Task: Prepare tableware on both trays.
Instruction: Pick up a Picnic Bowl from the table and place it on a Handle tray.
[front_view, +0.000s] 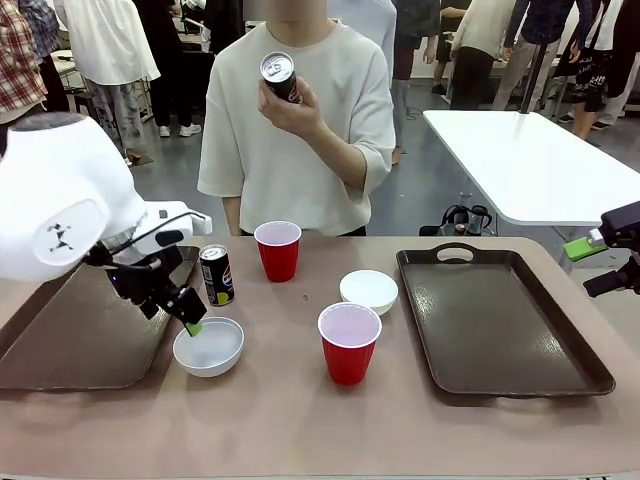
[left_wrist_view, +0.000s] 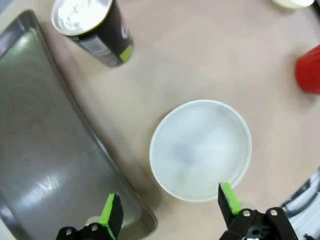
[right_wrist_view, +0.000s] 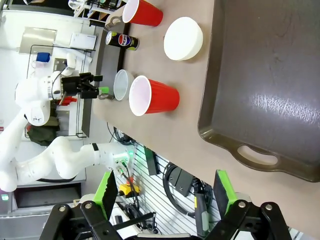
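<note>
Bowl (left_wrist_view: 200, 150) sits on the table (front_view: 300, 420) directly under the left gripper (left_wrist_view: 169, 206), just off the corner of the left tray (left_wrist_view: 40, 150). Left gripper released, jaws spread wide, nothing held. One pad (left_wrist_view: 227, 196) is over the bowl's rim on the side nearest the wrist; the other is over the tray corner. The wrist view does not settle whether pad and rim touch. In the front view the fingertip looks to be at the rim or just inside it.

Can (front_view: 216, 274) stands upright just beyond the left gripper, close to the tray's rim and apart from the bowl. Far cup (front_view: 278, 250) stands farther out past the can. Near cup (front_view: 349, 343) stands off to the gripper's side, toward the table's middle, with the second bowl (front_view: 368, 290) just behind it. Both cups are upright, mouths up.

Right gripper (right_wrist_view: 164, 192) hangs off the table's side edge, fingers pointing in over the table. It is released too, jaws wide apart with nothing between them. Right tray (right_wrist_view: 270, 75) lies ahead of it, handle-slot end nearest the fingers. The near cup and second bowl are farther ahead, beyond the tray's rim.

Held can (front_view: 279, 76) is in the person's raised hand (front_view: 296, 108), well beyond both grippers.
</note>
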